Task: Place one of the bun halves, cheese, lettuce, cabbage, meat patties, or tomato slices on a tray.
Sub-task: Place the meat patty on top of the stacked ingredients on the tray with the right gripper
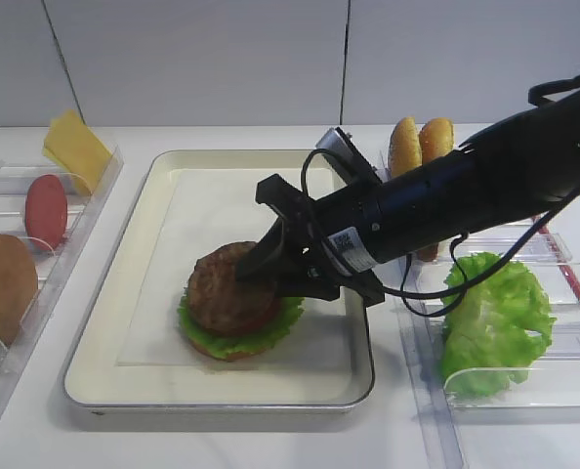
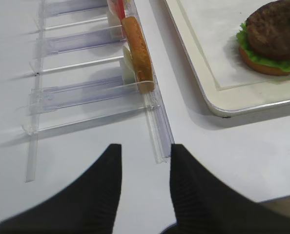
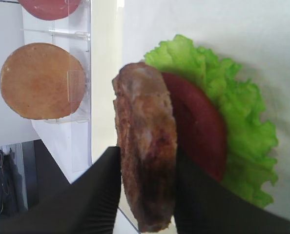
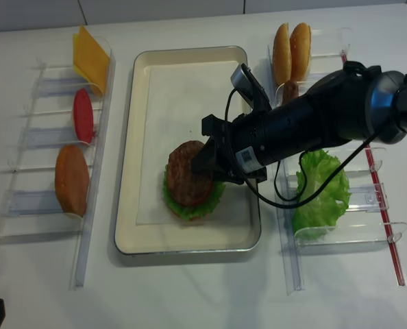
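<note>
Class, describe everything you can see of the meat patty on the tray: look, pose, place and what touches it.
The meat patty is a thick, round, dark-brown disc with a rough grainy surface. It rests on a tomato slice, above lettuce and a bun half, on the tray. The right gripper has a black finger on each side of it.
</note>
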Controlling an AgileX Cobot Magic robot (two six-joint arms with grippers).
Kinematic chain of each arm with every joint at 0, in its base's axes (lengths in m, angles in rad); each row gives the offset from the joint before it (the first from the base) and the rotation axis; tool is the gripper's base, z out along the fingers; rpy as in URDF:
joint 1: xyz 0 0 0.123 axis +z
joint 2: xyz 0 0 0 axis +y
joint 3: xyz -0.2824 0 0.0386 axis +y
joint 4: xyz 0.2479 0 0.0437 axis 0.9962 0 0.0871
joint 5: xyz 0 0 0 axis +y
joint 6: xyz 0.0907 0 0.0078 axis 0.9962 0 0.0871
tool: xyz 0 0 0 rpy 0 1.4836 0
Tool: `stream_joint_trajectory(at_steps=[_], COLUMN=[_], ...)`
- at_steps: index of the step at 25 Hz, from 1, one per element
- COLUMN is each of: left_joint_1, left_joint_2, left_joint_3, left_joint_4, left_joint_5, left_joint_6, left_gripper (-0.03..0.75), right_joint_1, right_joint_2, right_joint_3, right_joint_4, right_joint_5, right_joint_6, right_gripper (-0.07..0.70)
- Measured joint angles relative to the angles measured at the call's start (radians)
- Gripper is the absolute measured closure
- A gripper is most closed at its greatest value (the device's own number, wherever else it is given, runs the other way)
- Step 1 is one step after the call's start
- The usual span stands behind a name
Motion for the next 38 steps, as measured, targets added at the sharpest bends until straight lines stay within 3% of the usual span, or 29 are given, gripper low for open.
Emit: stream_joint_trajectory(at_steps=[12,18,21,30,38], left_joint_1=[0.0,0.0,0.0,0.0,0.0], left_joint_2=[0.0,0.0,0.0,0.0,0.0], left_joint_3=[0.0,0.0,0.0,0.0,0.0], left_joint_4=[0.0,0.0,0.0,0.0,0.0], left_joint_5=[0.0,0.0,0.0,0.0,0.0], left_joint_6=[0.0,0.0,0.0,0.0,0.0], left_gripper=[0.491,0.491,0.491,0.491,0.491], right_joint_1=[0.0,0.0,0.0,0.0,-0.003], right_joint_2=[0.0,0.0,0.0,-0.028,-0.039], right_joint_3=[0.0,0.0,-0.006,-0.007,-0.08], right_joint_4=[-0.01,-0.027,-0.027,-0.069,-0.239], right_joint_5=[-0.004,-0.006,0.001,-0.015,-0.026], right_joint_6=[0.026,0.036,0.036,0.042,0.15], right_gripper=[0.361,0.194,0.155,0.141,0.139])
